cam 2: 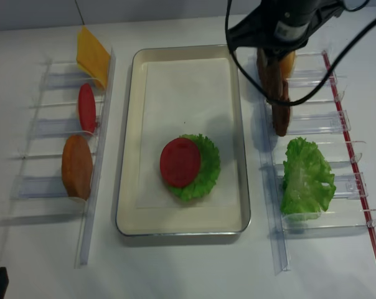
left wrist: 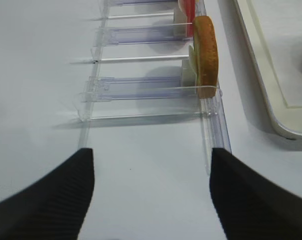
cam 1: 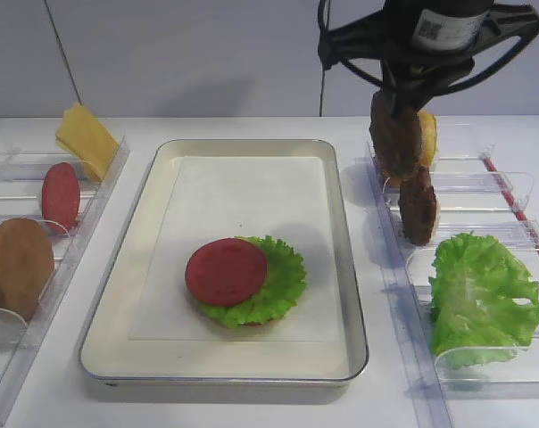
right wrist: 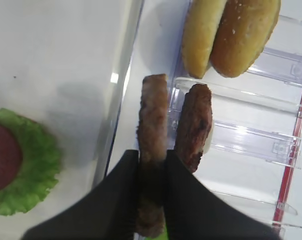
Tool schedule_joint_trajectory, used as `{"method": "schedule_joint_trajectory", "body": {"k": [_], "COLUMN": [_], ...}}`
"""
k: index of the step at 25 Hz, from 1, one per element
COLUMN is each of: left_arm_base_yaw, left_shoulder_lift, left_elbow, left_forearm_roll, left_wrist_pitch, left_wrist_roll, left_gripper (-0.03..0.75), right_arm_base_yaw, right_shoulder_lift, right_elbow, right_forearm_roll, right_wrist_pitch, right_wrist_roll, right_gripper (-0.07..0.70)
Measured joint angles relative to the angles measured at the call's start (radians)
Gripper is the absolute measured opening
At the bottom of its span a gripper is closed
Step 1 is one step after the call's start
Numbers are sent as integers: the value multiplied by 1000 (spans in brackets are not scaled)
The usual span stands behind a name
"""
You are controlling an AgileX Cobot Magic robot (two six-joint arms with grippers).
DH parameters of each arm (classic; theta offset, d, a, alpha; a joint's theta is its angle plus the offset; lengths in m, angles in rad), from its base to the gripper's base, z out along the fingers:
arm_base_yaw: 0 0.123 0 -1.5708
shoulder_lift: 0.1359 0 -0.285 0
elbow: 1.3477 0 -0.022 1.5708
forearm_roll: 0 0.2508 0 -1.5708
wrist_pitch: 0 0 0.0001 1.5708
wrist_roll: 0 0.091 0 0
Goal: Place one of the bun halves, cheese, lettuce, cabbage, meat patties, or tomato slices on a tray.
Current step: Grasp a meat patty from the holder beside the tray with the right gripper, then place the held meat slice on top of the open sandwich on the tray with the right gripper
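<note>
Heads up: your right gripper [right wrist: 152,172] pinches one patty [right wrist: 152,130] edge-on; it'll slip if you swing fast.

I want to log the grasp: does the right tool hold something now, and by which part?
Yes. The right tool is shut on a meat patty, pinching its flat faces near one edge; the patty stands on edge.

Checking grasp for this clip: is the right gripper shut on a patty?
Yes, the right gripper is shut on one meat patty; its fingers press both faces, edge-on.
</note>
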State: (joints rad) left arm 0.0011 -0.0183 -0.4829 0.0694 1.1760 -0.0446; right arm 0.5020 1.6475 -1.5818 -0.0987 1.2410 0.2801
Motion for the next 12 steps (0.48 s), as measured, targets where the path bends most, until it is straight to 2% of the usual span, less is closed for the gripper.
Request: {"method": "schedule_joint_trajectory", "body": {"k": [4, 8, 10, 12], "left_arm_base_yaw": [0, 0, 0, 0], "left_shoulder_lift": [0, 0, 0, 0], "left_elbow": [0, 0, 0, 0], "left_forearm_roll": [0, 0, 0, 0], "left_wrist_pitch": [0, 0, 0, 0], "left_wrist_roll": [0, 0, 0, 0], "left_gripper": [490, 490, 490, 490], "right_arm_base_yaw": [0, 0, -2, -20], "right_shoulder_lift": [-63, -116, -137, -149], "right_elbow": [8, 89, 160, 231], "right_forearm_roll": [61, 140, 189, 299], "right_wrist_pitch": [3, -1, -46, -105], "right_wrist_roll": [-29, -86, -111, -165], "right_gripper": [115, 115, 115, 115]}}
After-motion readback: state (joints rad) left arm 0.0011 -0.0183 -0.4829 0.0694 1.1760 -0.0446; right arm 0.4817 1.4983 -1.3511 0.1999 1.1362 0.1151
